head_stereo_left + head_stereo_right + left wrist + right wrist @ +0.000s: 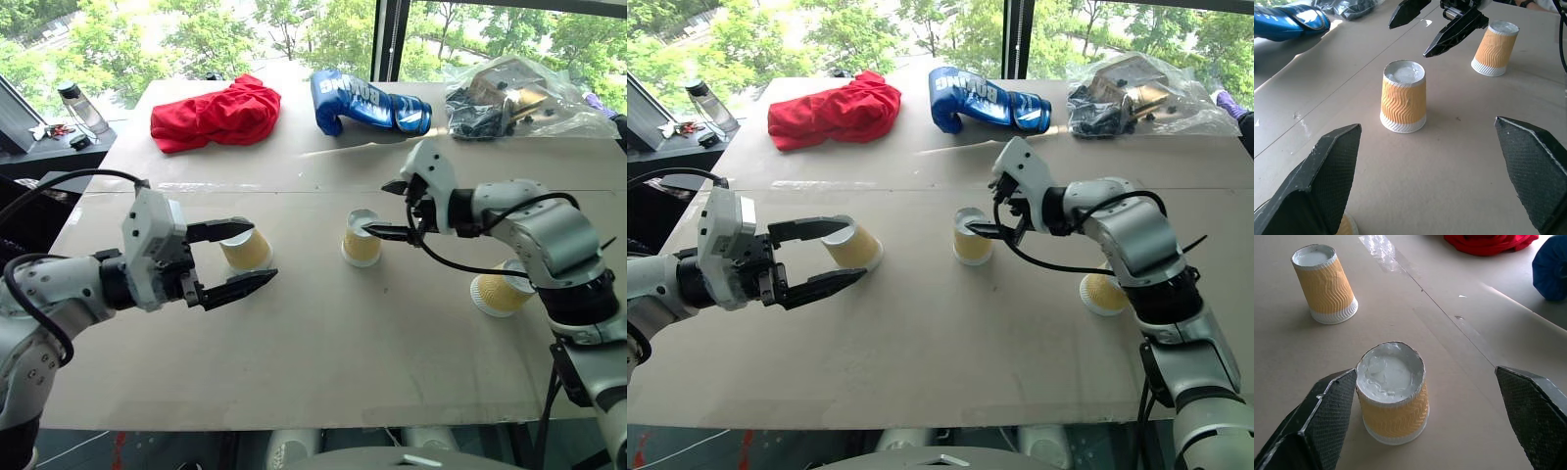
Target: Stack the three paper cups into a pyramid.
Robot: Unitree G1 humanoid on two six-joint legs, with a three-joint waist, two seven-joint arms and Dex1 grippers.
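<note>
Standing middle cup (pixel 1393 396) between spread right gripper (pixel 1425 418) fingers

- A tan table (pixel 323 343) with a taped seam across it fills the foreground.
- Large windows (pixel 294 29) behind show sunlit green trees.
- A dark window post (pixel 389 39) rises behind the table.
- A dark side ledge (pixel 49 147) holds a bottle (pixel 80 106).

At the far edge of the desk (pixel 294 352) lay a crumpled red garment (pixel 216 115), a blue boxing glove (pixel 367 103) and a clear plastic bag (pixel 519 98) of dark parts.
</note>
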